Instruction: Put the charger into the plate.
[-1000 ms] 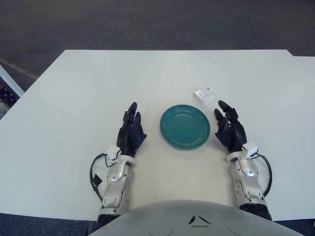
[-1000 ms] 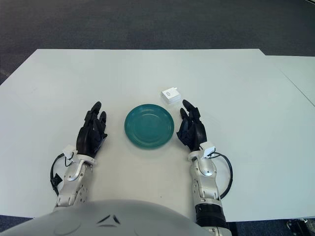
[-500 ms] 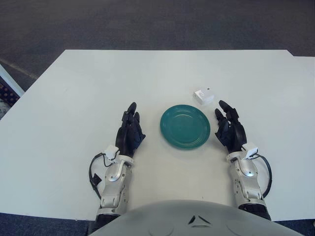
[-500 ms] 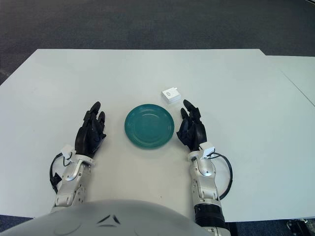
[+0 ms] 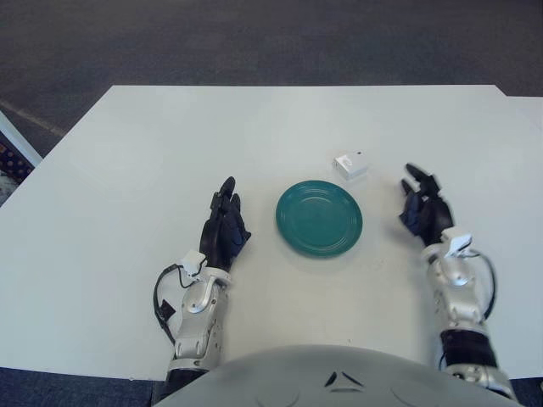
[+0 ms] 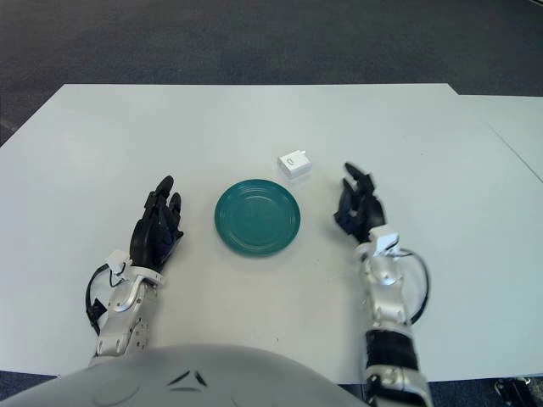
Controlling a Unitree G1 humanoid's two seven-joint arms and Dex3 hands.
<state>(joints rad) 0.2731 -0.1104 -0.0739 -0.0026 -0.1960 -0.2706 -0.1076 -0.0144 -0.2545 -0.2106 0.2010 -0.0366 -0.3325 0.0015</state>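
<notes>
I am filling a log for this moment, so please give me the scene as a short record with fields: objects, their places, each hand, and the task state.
charger: small white block, lying on the table, just beyond the plate's far right edge, not touching it
plate: round green dish, empty, between the two hands
left hand: held above the table left of the plate, fingers relaxed, holding nothing
right hand: right of the plate and charger, fingers open, holding nothing
task state: charger not yet picked up
</notes>
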